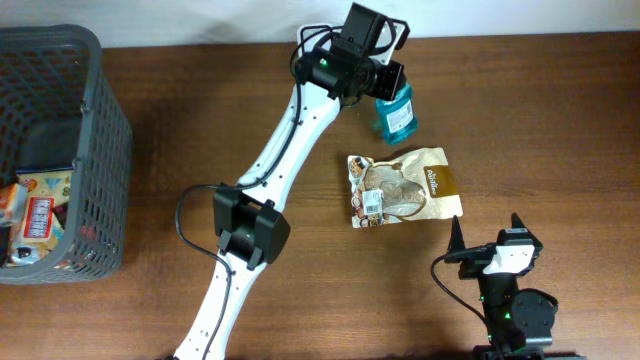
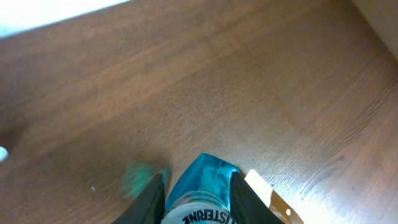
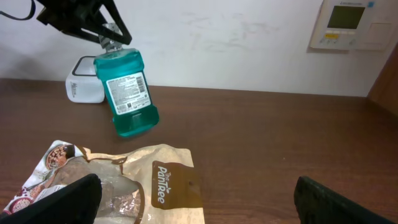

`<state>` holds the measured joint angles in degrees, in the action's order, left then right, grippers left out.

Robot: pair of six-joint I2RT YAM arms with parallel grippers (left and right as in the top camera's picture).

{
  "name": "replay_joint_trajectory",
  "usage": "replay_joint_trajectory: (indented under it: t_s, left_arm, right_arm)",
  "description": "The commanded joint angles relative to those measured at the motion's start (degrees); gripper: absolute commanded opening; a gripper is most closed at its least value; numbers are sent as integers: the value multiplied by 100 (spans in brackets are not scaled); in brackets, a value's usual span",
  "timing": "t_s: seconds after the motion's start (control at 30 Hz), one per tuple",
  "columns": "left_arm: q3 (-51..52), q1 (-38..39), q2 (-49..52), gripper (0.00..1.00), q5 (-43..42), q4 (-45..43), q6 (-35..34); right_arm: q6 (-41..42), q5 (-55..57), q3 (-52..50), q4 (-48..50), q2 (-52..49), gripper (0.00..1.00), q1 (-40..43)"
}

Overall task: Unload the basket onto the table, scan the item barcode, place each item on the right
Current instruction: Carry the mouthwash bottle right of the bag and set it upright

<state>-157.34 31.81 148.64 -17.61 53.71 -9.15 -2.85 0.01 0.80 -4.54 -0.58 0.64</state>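
Overhead, the table (image 1: 520, 110) is brown wood, and a grey basket (image 1: 105, 130) with a few packets in it stands at its left edge. My left arm (image 1: 285, 140) reaches across to the far side. Mid-table, right of that arm, a pouch (image 1: 405, 187) lies flat with its window side up. Just beyond the pouch is the bottle (image 3: 127, 93), teal and tilted, its label turned toward my right wrist camera. My left gripper (image 1: 388, 85) is clamped on its neck. Its base is clear of the table. Behind it, by the wall, sits a white box (image 3: 84, 88). My right gripper (image 1: 487, 235) is at the near edge, near the pouch but clear of it, fingers spread wide and empty.
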Motion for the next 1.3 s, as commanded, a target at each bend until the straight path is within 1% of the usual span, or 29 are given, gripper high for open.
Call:
replay_joint_trajectory:
  t_s: [0.0,0.1,0.23,0.3,0.37,0.5,0.53,0.57,0.63,0.67,0.7,0.73,0.8,0.87,0.9,0.97,1.03,1.13,1.2,1.27]
  left_arm:
    - [-212,258,70,15,570,-55,846]
    - [-212,492,142,16,1456,-55,1429]
    - [-212,673,315,16,1552,-57,1484]
    - [-212,734,343,17,1552,-76,1484]
    - [-212,754,343,25,1550,-122,1484]
    - [-212,782,343,30,1550,-164,1484]
    - [-214,785,343,34,1550,-164,1484]
    - [-214,785,341,41,1552,-166,1484]
    - [-227,782,339,48,1552,-168,1484]
    - [-234,778,339,56,1552,-162,1484]
    - [-251,778,339,60,1550,-162,1484]
    - [-295,778,339,61,1550,-157,1482]
    - [-413,778,339,68,1550,-133,1482]
    - [-605,778,339,68,1550,-68,1480]
    - [-737,778,339,70,1554,-20,1480]
    - [-1054,745,339,70,1670,155,1480]
    - [-1493,660,339,70,1965,496,1445]
    - [-2186,463,339,70,2363,1091,1163]
    - [-2253,254,101,76,2347,1484,1130]
    - [-2253,48,-181,78,2347,1843,1130]
  right_arm:
    - [9,48,-48,-17,37,98,-37]
    - [9,48,-48,-17,37,98,-37]
    - [9,48,-48,-17,37,98,-37]
    - [9,48,-48,-17,39,98,-37]
    - [9,48,-48,-17,39,99,-37]
    - [9,48,-48,-17,37,98,-37]
    - [9,48,-48,-17,39,98,-37]
    - [9,48,-48,-17,37,98,-37]
    - [9,48,-48,-17,37,98,-37]
    - [9,48,-48,-17,37,98,-37]
    - [9,48,-48,-17,37,98,-37]
    - [9,48,-48,-17,37,98,-37]
    - [9,48,-48,-17,37,98,-37]
    - [9,48,-48,-17,37,98,-37]
    - [9,48,-48,-17,37,98,-37]
    - [9,48,-48,-17,37,98,-37]
    - [9,48,-48,-17,37,98,-37]
    - [9,48,-48,-17,37,98,-37]
    - [9,48,-48,-17,37,98,-37]
    - [9,48,-48,-17,37,98,-37]
